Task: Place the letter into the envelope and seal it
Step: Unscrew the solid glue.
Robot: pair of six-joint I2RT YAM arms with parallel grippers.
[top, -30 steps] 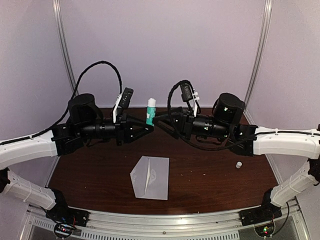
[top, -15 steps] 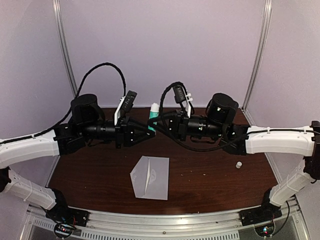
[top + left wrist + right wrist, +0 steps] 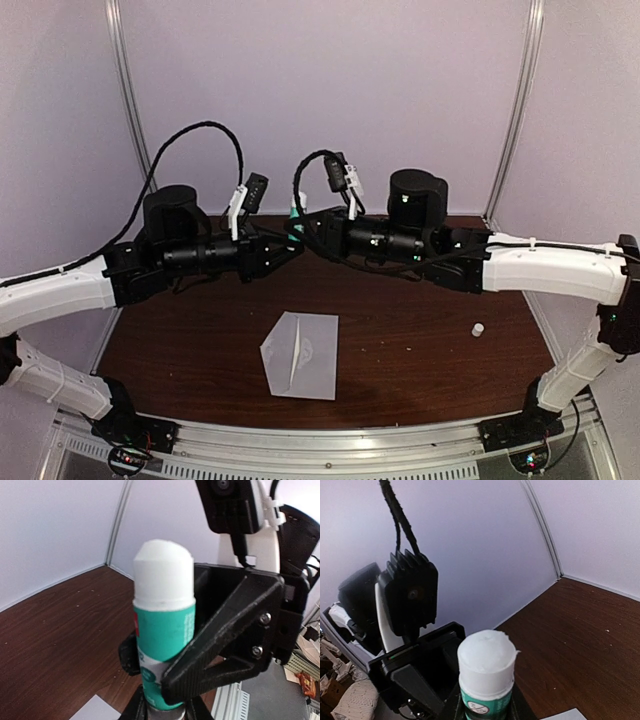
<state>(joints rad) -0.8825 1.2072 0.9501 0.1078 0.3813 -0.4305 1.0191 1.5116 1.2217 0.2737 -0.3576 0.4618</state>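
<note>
Envelope (image 3: 305,358): flat on the table (image 3: 430,375), front centre, between the two arm bases, closer to the front rail (image 3: 330,438) than to the back wall (image 3: 330,90). Long axis front to back, far end leaning slightly right. Triangular flap folded out, apex toward the left arm's side. Lies well apart from both grippers.

Glue stick (image 3: 164,630): upright over the rear centre of the table, long axis vertical, white end up, teal body below. Clear of the surface.

Left gripper (image 3: 165,711): jaws clamped on the lower body of the glue stick.

Right gripper (image 3: 485,707): set in from the opposite side, fingers tight against both flanks of the same stick, jaws closed on it. Tips of both grippers together at the stick, forearms roughly level.

Small white cap-like piece (image 3: 478,329): on the table at the right, well apart from the envelope, near the right arm.

Surface: dark brown wood grain, matte.

Enclosure: pale lavender wall panels on three sides. Left post (image 3: 126,90) and right post (image 3: 520,100), both aluminium, at the rear corners.
</note>
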